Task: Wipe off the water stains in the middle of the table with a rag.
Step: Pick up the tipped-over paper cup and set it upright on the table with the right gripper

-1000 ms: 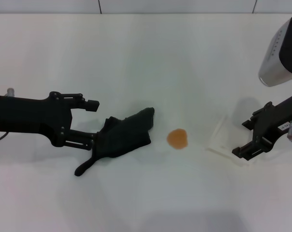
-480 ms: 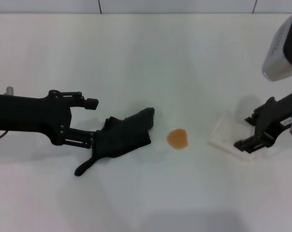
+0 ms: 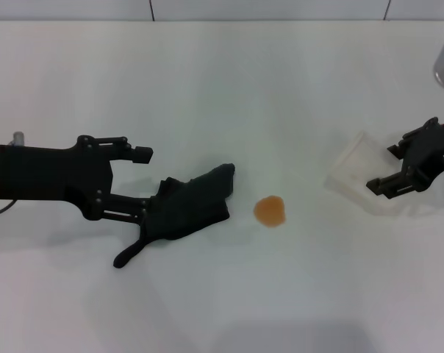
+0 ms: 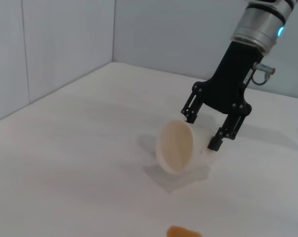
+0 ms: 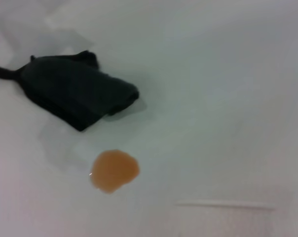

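Note:
The black rag [image 3: 189, 206] lies crumpled on the white table [image 3: 229, 88], left of centre, its thin tail pointing to the front left. The orange-brown water stain [image 3: 270, 211] sits just right of it, uncovered. My left gripper [image 3: 142, 184] is open at the rag's left edge, and its lower finger hovers above the cloth. My right gripper [image 3: 384, 168] is at the far right, closed on a translucent plastic cup [image 3: 358, 173] held tilted on its side. The right wrist view shows the rag [image 5: 75, 96] and the stain [image 5: 114, 170]. The left wrist view shows the cup [image 4: 176, 146] and my right gripper [image 4: 201, 131].
A grey wall [image 4: 60, 44] rises along the table's far edge and side. Bare table surface lies in front of the stain and behind it.
My right gripper has moved back and to the right, carrying the cup away from the stain. My left gripper and the rag have hardly moved.

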You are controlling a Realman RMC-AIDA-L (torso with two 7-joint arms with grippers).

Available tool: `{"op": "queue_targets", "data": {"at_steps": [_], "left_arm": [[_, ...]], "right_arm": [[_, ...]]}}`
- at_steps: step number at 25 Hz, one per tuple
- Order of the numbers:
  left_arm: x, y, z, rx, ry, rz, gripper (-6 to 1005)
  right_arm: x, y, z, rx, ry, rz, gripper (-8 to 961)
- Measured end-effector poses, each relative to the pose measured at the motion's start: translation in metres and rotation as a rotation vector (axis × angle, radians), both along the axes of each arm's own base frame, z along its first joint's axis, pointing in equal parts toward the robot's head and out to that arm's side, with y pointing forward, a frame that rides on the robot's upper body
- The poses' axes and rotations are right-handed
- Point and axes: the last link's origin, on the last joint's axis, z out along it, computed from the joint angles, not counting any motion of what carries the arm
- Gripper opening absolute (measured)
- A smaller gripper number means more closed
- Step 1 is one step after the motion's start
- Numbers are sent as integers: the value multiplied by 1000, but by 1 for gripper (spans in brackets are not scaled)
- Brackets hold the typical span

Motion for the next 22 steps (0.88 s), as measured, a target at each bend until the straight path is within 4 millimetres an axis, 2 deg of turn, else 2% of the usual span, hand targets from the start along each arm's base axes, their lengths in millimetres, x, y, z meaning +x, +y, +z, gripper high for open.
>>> {"op": "queue_targets", "data": {"at_steps": [6,13,22], "left_arm": [[0,1,-3,13,-2,-2,881],[2,3,-3,18,-2,-5,881],[1,4,-5,35,1,-17,882]], "right_arm": [[9,5,5,32,90,14,637],[16,1,12,93,220,102,638],[36,2,0,132,318,140,638]]}}
